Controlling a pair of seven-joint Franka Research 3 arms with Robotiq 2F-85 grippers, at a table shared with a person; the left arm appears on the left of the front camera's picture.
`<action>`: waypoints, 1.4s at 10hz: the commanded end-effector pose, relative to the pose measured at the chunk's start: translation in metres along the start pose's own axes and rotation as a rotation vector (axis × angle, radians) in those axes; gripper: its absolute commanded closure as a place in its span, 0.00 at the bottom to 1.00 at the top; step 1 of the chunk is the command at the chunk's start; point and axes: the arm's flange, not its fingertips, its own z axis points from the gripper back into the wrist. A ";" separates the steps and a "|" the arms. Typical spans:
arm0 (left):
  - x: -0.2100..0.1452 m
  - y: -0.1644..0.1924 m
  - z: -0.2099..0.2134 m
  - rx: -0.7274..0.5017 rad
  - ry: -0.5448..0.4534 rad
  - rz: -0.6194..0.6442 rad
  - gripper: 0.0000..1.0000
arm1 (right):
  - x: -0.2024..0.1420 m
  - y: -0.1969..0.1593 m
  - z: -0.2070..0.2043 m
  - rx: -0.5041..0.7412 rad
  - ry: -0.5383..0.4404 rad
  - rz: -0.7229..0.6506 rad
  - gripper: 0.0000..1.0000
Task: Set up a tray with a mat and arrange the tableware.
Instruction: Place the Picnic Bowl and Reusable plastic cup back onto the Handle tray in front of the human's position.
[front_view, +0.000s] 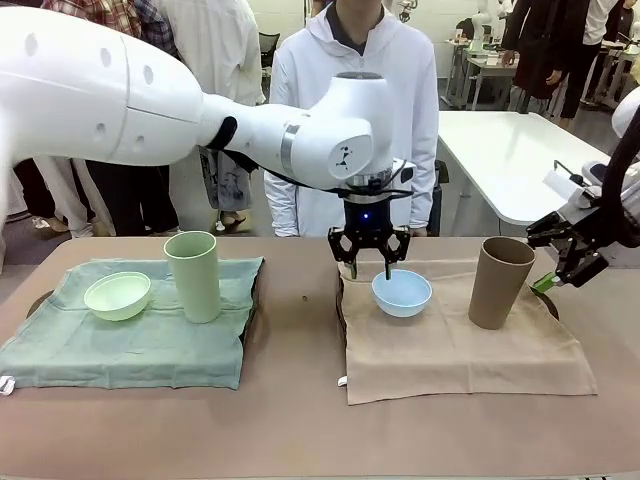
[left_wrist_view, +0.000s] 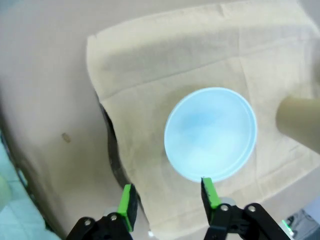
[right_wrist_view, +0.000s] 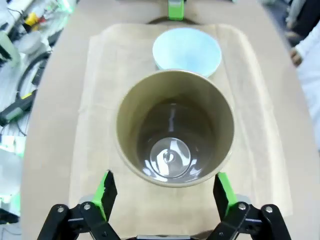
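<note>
Tableware set out on two mats. Green mat (front_view: 130, 335): pale green bowl (front_view: 117, 296) at 9 o'clock of the pale green cup (front_view: 194, 275). Tan mat (front_view: 460, 340): light blue bowl (front_view: 401, 292) at 9 o'clock of the tan-brown cup (front_view: 499, 282) (upright). Left gripper (front_view: 371, 250) above the blue bowl's near-left rim, jaws apart, holding nothing. Right gripper (right_wrist_view: 166, 192) spread wide beside the tan-brown cup, not clamping it.

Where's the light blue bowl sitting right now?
In the front view the light blue bowl sits on the tan mat, right of centre, directly under the left gripper, with the tan-brown cup on its right.
</note>
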 end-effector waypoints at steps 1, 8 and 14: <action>-0.030 0.022 0.027 -0.009 0.010 -0.039 0.14 | 0.021 0.012 0.004 0.054 0.059 -0.147 0.00; -0.076 0.042 0.163 0.044 -0.082 -0.141 0.14 | 0.135 0.035 0.086 -0.281 0.478 -0.893 0.00; -0.080 0.046 0.196 0.067 -0.095 -0.101 0.14 | 0.162 0.045 0.109 -0.446 0.562 -0.918 0.00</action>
